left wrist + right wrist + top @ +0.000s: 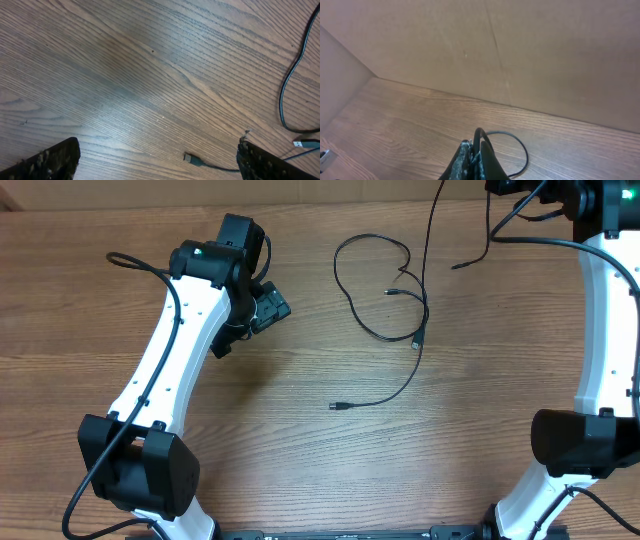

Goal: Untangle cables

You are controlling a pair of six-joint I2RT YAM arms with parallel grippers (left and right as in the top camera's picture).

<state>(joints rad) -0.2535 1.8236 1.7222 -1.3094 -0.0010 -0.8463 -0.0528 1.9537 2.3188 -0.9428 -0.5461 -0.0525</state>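
Observation:
Thin black cables lie on the wooden table. One forms a loose loop (370, 280) at the middle back. Another runs from the back edge down to a plug end (338, 406). My left gripper (268, 306) is open and empty, left of the loop. In the left wrist view its fingers (157, 162) straddle bare wood with a plug end (189, 158) between them, a cable (290, 90) and a silver-tipped plug (302, 144) at right. My right gripper (479, 160) is shut on a black cable (479, 135) that loops behind it; in the overhead view it sits at the back edge (505, 186).
A brown cardboard wall (520, 50) stands along the back of the table. A short cable end (458, 266) hangs down near the right arm (605, 300). The left arm (170, 360) crosses the left side of the table.

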